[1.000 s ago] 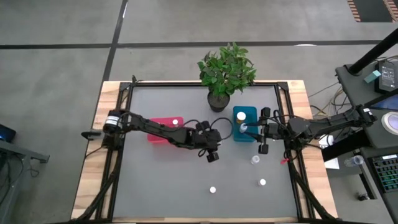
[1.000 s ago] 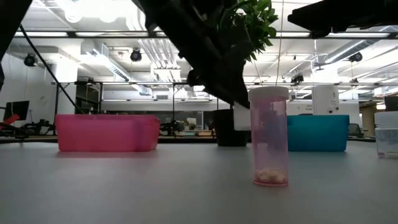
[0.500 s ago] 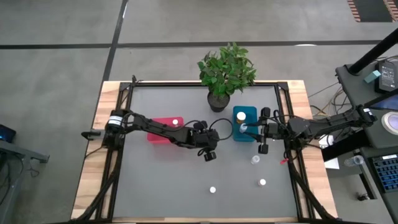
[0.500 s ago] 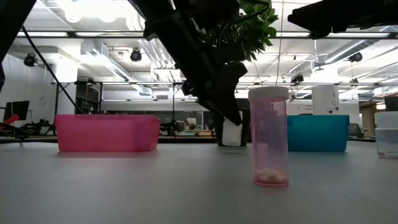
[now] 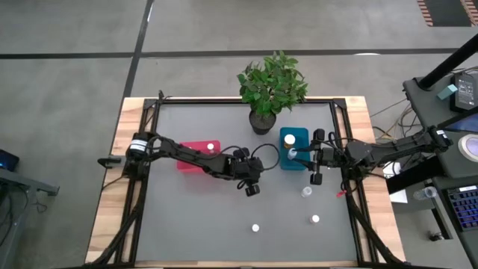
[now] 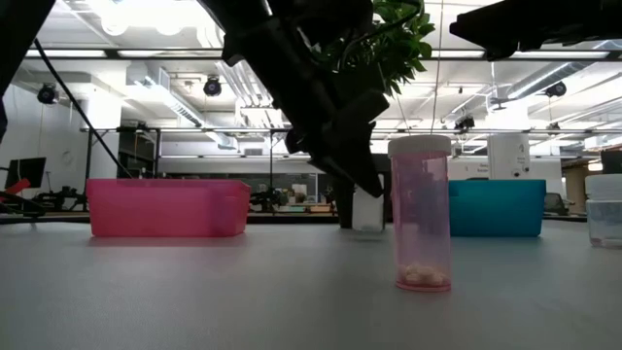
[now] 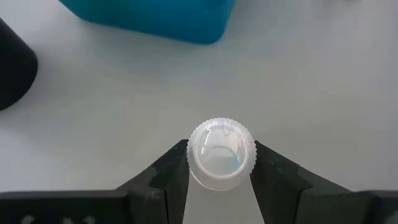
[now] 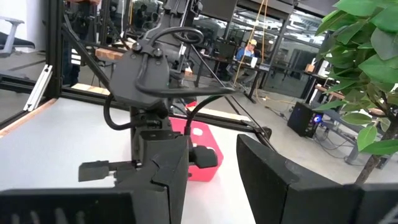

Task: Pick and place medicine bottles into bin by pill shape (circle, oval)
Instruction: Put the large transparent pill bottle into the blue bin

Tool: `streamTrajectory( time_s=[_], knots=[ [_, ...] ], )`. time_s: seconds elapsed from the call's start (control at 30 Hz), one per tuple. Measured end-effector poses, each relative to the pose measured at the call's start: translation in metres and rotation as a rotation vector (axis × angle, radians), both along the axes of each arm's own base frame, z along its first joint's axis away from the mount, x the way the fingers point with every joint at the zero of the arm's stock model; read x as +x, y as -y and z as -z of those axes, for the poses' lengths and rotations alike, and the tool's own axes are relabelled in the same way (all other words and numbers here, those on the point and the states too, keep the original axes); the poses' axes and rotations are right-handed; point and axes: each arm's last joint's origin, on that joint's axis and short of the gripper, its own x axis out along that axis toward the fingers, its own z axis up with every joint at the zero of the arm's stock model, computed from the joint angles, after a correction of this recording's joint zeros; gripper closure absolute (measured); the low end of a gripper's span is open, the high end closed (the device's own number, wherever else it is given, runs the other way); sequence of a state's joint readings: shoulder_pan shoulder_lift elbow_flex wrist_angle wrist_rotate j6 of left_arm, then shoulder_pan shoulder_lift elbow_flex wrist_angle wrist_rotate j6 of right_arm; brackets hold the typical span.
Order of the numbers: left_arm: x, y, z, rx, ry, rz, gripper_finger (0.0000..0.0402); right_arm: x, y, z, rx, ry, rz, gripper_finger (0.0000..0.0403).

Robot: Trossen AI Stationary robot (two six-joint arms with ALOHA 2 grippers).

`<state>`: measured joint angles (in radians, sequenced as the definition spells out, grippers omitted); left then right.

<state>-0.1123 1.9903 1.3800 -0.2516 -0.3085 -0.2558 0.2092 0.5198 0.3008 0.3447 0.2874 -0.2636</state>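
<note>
Medicine bottle [image 7: 221, 151] upright, cap-up, pinched between left gripper [image 7: 220, 177] fingers; blue bin [image 5: 196, 156] nearer (right gripper [image 8: 211, 165] spread, idle).

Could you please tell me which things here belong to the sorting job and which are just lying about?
Job: red bin, blue bin, bottle between the left gripper's fingers, three loose bottles, right gripper.
Lying about: potted plant.

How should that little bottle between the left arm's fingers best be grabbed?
Likely by its ribbed white cap, coming straight down from above. The bottle stands upright, and the left tool already has a finger on each side of the round cap.
</note>
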Motion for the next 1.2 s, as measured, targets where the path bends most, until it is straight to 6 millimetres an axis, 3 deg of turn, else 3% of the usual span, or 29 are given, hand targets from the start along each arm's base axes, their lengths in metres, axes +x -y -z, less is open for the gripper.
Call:
streamTrajectory(
  time_s=[0.6,0.93,1.03,1.2],
  knots=[
    [-0.003,-0.001,0.007,0.009,-0.012,-0.009,0.0267,0.000,0.000,0.000,0.000,0.000,0.000,0.0275],
    [-0.005,-0.001,0.008,0.014,-0.023,-0.004,0.0199,0.000,0.000,0.000,0.000,0.000,0.000,0.0275],
    [-0.007,-0.001,0.003,0.040,-0.032,0.027,0.0184,0.000,0.000,0.000,-0.001,-0.001,0.000,0.0275],
    [-0.014,-0.001,-0.023,0.089,0.001,0.086,0.0180,0.000,0.000,0.000,0.001,0.002,0.000,0.0275]
  ],
)
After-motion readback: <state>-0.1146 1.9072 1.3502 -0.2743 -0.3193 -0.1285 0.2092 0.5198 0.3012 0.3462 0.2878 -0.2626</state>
